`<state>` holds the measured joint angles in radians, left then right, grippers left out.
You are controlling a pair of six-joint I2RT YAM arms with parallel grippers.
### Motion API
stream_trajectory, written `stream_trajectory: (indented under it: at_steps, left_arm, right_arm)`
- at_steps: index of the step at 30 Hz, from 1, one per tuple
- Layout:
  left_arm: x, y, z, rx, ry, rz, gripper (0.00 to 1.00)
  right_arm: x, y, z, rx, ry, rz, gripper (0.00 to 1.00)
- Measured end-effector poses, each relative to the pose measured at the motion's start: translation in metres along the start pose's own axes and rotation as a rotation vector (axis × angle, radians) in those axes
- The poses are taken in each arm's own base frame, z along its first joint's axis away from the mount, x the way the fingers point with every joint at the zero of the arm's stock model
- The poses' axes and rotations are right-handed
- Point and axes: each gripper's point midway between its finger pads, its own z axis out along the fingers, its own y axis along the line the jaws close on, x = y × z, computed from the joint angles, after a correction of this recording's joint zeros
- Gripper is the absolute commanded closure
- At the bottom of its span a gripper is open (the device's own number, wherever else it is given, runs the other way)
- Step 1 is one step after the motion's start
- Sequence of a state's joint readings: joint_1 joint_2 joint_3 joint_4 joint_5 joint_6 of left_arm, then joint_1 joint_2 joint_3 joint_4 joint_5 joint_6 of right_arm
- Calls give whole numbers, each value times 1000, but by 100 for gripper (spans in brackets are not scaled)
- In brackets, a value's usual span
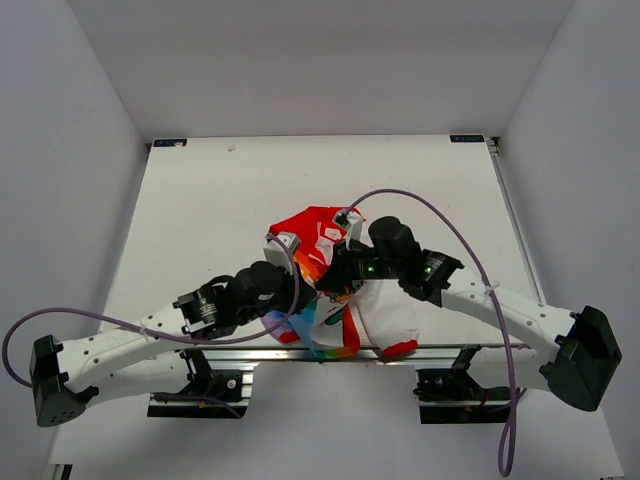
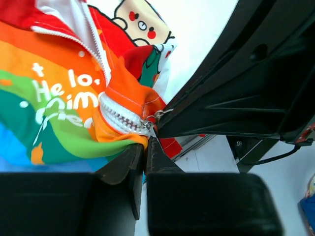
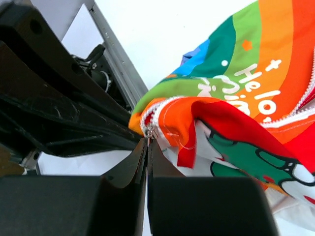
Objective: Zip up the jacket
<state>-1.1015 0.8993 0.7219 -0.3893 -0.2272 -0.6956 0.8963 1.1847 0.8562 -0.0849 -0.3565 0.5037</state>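
Seen from above, the jacket lies bunched at the middle of the tabletop's near edge, and the grip itself is hidden there. The right wrist view shows the right hand pinched flat on the lower end of the zipper. The left wrist view shows the left hand at a narrow slit just under that end. Whether it grips cloth is unclear.

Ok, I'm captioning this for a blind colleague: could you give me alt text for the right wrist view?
The right hand is pinched shut at the end of the white zipper on the jacket, beside its rainbow-striped hem. White lettering crosses the stripes, and the black left arm fills the left side.
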Motion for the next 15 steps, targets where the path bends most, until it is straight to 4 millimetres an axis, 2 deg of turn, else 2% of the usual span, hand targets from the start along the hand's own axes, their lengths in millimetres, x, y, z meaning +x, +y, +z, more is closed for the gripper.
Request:
stream_trajectory:
  at_steps: [2, 4, 6, 8, 9, 12, 13, 15]
  left_arm:
    - [-8, -1, -6, -21, -1, 23, 76]
    - [-13, -2, -12, -41, 5, 46, 67]
    - [-9, 3, -16, -73, 34, 77, 62]
    - [-3, 11, -18, -105, 66, 108, 50]
    - [0, 15, -19, -116, 82, 126, 42]
    - [7, 22, -21, -141, 120, 166, 31]
    - [8, 23, -22, -145, 127, 175, 19]
    - [6, 22, -22, -150, 140, 201, 13]
  right_arm:
    - [-5, 5, -4, -11, 5, -25, 100]
    - [-9, 6, -6, -15, 5, -46, 100]
    - [-13, 2, -8, 1, 2, -63, 100]
    - [-14, -1, -11, 23, 11, -75, 100]
    - [-15, -1, -13, 32, 16, -81, 100]
    - [-18, -1, -17, 44, 23, -99, 100]
    - [-18, -1, -18, 48, 27, -104, 100]
    - [-18, -1, -20, 54, 34, -106, 100]
